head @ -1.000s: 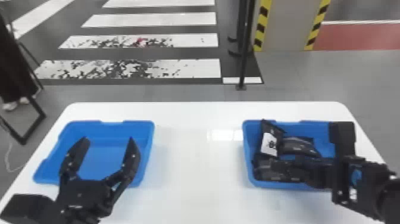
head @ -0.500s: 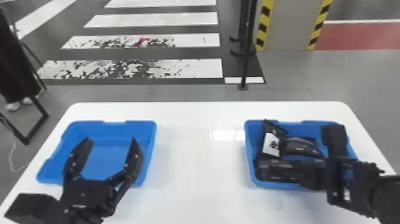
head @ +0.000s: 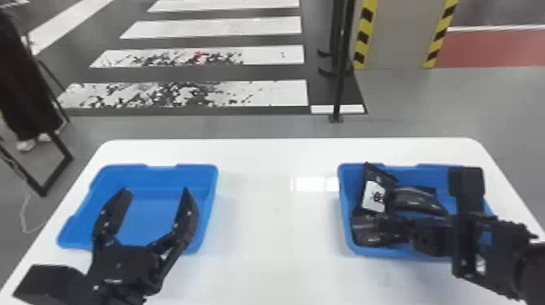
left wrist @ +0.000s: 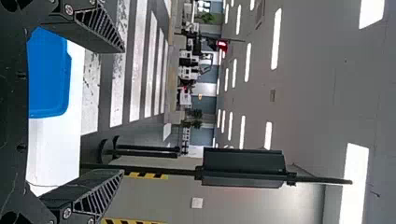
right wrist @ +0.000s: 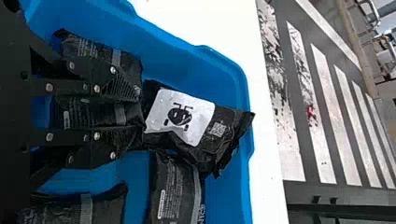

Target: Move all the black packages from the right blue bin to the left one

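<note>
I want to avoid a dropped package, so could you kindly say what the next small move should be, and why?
I would make sure the right gripper is firmly closed on the black package it straddles before any lift. It is already down in the right blue bin, and the white-labelled package lies close ahead, so a loose hold might slip.

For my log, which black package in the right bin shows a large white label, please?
The black package in the far left corner; the others show none.
</note>
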You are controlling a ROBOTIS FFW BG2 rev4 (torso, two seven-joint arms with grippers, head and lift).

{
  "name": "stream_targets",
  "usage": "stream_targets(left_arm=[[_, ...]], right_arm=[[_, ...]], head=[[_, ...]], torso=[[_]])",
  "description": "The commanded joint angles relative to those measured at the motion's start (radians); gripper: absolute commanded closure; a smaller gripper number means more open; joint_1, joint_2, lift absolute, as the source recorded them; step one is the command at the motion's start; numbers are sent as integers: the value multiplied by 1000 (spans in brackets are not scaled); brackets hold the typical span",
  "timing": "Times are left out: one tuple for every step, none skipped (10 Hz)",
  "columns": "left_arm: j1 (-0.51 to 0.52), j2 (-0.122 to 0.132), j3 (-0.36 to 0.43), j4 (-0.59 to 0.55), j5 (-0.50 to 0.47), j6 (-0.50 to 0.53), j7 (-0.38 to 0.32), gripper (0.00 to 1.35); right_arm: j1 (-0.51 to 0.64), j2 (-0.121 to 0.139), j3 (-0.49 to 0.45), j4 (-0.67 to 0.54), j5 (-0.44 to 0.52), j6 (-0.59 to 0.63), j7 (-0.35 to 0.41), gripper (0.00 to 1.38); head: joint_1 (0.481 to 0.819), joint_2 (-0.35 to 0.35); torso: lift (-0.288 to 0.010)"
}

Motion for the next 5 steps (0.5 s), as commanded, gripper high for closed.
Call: stream_targets(left_arm=[[0, -2, 0, 6, 9, -8, 0, 124], [0, -2, 2, 8, 9, -15, 0, 124], [0, -2, 2, 11, 11, -20, 0, 124], [0, -2, 2, 11, 13, -30, 0, 124], [0, -2, 2, 13, 19, -42, 0, 124]], right_arm=[[27, 6, -28, -22, -2, -23, -3, 1182], [54, 10, -48, -47, -4, -50, -12, 1191], [90, 18, -85, -86, -10, -72, -15, 1196], [130, 24, -125, -150, -10, -72, -19, 1196], [174, 26, -165, -228, -23, -72, -19, 1196]], head=[[695, 79], [695, 76], [695, 67], [695, 57], [695, 43]], torso=[[-132], [-132], [-132], [-132], [-132]])
